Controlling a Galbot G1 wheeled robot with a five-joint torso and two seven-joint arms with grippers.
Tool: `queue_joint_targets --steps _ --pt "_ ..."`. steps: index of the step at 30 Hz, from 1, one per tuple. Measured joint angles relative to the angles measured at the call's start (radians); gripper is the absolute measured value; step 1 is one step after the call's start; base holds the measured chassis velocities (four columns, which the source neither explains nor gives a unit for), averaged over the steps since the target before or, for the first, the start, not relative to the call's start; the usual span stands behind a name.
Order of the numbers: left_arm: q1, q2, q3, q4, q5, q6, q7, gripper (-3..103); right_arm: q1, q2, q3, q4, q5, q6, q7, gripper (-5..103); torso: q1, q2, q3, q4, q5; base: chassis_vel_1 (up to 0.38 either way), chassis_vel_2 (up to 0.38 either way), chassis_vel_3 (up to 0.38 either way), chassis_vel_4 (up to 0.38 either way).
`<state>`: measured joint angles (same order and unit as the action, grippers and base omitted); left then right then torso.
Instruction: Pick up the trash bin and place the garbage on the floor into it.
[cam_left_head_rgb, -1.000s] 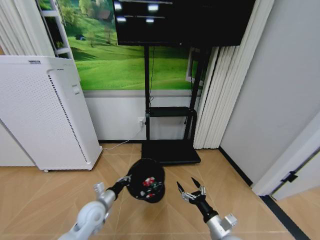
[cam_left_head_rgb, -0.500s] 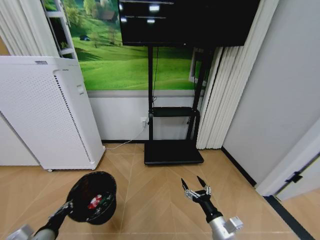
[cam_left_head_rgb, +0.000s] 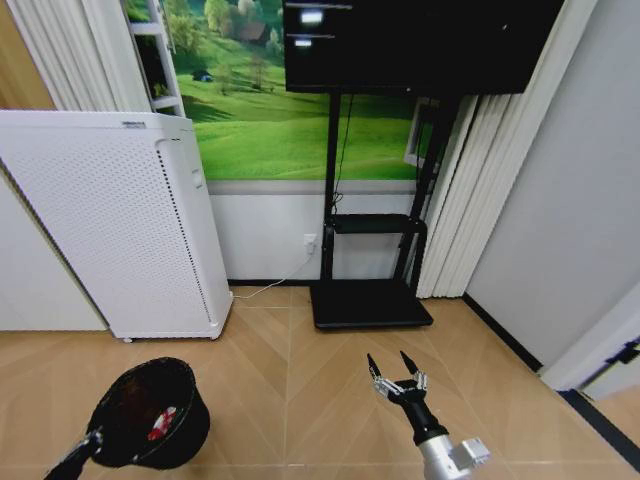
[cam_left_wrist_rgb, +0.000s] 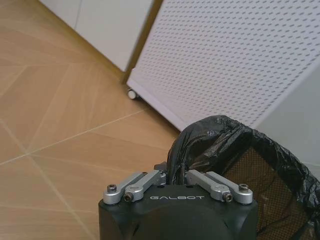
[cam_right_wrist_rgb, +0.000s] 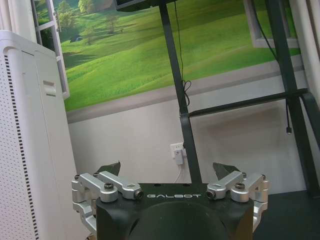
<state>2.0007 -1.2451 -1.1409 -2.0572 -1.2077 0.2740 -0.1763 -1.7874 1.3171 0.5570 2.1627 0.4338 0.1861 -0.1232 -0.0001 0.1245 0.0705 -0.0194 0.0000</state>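
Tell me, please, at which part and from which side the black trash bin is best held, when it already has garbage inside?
Probably the rim, from the outside and slightly above. The trash bin is open-topped with a thin lip wrapped by a black bag, so one finger goes inside and one outside. The left end effector is shut on that rim, holding the bin mouth-up, so the garbage stays inside. The right end effector hangs open.

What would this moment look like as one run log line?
left gripper: shut on trash bin rim | bin: red-and-white scraps inside | right gripper: open, empty, above floor

Mock living rm – TV on stand (cam_left_head_rgb: 420, 45), air purifier (cam_left_head_rgb: 120, 220), parquet (cam_left_head_rgb: 300, 400).
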Motion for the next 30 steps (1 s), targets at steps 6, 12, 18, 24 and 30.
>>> queue_joint_targets --steps 6,12,18,24,30 --pt "-0.029 -0.002 0.037 0.082 0.034 0.004 -0.019 7 0.008 -0.014 0.006 -0.014 0.015 -0.004 0.001 100 0.0 0.0 0.0 -0.0002 0.0001 -0.036 -0.029 0.039 0.025" --pt "-0.046 -0.004 0.055 0.121 0.064 0.005 -0.011 7 0.013 -0.017 0.004 -0.025 0.022 -0.008 0.001 100 0.0 0.0 0.0 -0.0001 0.0001 -0.022 -0.023 0.023 0.011" --pt "-0.061 -0.002 0.058 0.156 0.084 -0.003 0.001 7 0.02 -0.021 0.003 -0.041 0.032 -0.011 0.001 100 0.0 0.0 0.0 -0.0001 0.0 0.0 0.0 0.0 0.0" --pt "-0.103 0.063 0.066 0.226 0.104 -0.015 0.055 7 0.014 -0.043 0.006 -0.043 0.041 -0.011 0.0 100 0.0 0.0 0.0 -0.0003 0.0001 0.0 0.0 0.0 0.0" --pt "-0.126 0.064 0.079 0.247 0.11 0.003 0.013 7 0.006 -0.042 0.011 -0.043 0.034 -0.004 -0.002 100 0.0 0.0 0.0 -0.0001 0.0 0.0 0.0 0.0 0.0"
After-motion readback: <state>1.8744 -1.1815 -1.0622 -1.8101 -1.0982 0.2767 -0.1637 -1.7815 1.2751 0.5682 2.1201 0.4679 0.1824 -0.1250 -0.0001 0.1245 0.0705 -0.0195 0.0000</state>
